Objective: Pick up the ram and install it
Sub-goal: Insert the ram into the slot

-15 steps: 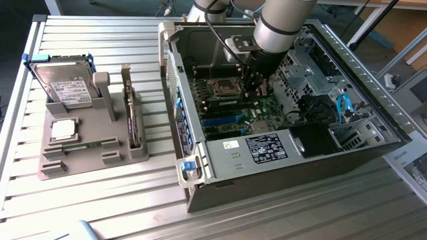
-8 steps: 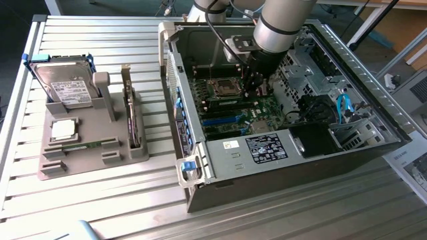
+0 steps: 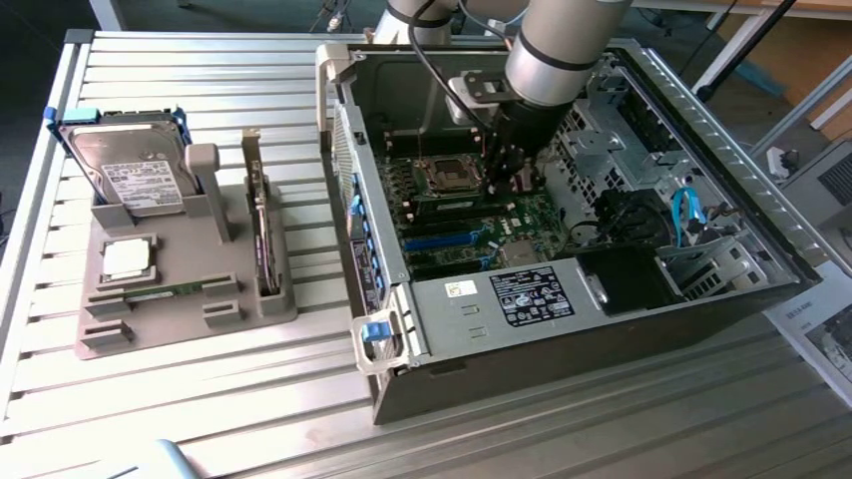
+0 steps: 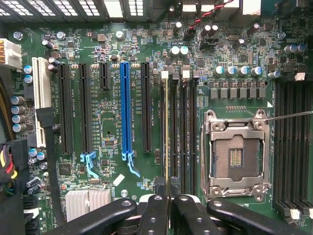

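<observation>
Exterior view: the robot arm (image 3: 560,50) reaches down into an open computer case (image 3: 453,384) lying on a slatted table (image 3: 200,80). Its dark gripper (image 3: 504,178) sits low over the green motherboard (image 3: 460,235), just beside the processor socket (image 3: 450,178).

Wrist view: the gripper (image 4: 168,185) is clamped on the ram (image 4: 166,127), seen edge-on as a thin, pale yellow-green line. The ram stands upright in what looks like the memory slot nearest the blue expansion slot (image 4: 126,107). Dark memory slots (image 4: 183,127) and the silver-framed socket lie on its other side.
</observation>
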Controlling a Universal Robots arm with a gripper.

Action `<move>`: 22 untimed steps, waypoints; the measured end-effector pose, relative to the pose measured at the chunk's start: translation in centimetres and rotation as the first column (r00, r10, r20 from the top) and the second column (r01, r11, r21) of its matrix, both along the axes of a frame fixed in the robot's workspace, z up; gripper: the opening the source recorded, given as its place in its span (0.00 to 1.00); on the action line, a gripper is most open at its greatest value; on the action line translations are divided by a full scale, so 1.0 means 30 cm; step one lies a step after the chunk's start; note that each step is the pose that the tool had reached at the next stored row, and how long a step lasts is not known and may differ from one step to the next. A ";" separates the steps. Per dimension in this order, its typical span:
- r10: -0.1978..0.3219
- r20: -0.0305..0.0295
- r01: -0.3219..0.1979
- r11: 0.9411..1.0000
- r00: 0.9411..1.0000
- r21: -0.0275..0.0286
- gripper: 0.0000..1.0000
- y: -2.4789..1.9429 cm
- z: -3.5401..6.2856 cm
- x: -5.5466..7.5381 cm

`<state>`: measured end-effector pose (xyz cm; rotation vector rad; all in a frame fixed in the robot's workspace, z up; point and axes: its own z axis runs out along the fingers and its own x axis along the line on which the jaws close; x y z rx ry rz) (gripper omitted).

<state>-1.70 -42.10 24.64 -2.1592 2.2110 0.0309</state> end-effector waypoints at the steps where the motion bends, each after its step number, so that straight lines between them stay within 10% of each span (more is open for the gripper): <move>1: 0.000 0.000 0.000 1.000 1.000 0.000 0.12 0.000 -0.001 0.000; 22: 0.000 0.000 0.000 1.000 1.000 0.000 0.12 0.007 -0.017 -0.001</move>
